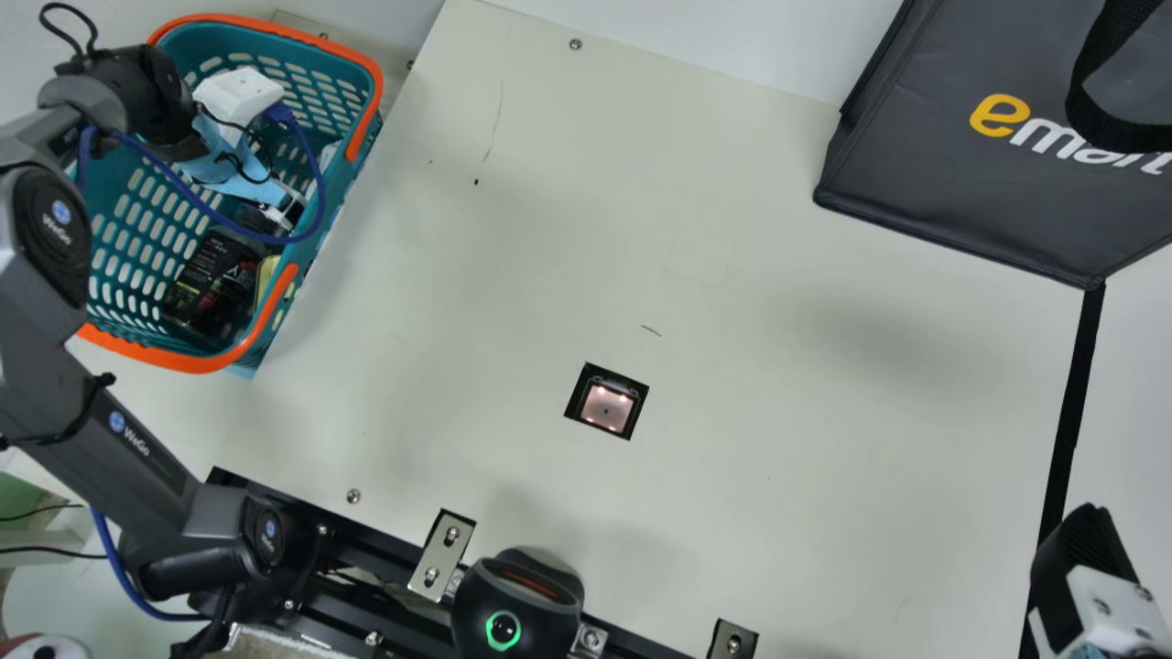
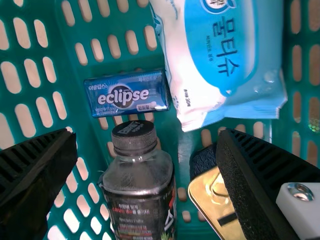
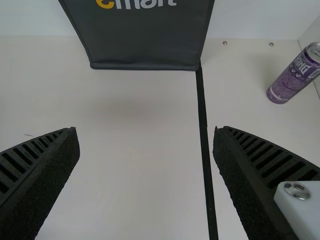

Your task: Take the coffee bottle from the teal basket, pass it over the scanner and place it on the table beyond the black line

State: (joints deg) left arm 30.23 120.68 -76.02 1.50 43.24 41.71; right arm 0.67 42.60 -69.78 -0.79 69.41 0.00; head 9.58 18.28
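Upper left, coffee bottle (image 1: 212,282) sat in teal basket (image 1: 364,69), left gripper (image 1: 267,218) near; right gripper (image 1: 1083,549) lower right; both jaws gaped

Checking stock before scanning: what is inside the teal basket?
The teal basket holds the coffee bottle, a small blue box, a white-and-blue pack and a golden item partly covered by the left gripper. Whatever lies beneath them is hidden.

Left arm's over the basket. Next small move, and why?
Probably lower the left gripper toward the coffee bottle, slowly, before closing. It's open, and the left wrist view shows the bottle between its two sides, ungripped. A gold-coloured item lies close beside the bottle, so a careful descent seems wise.
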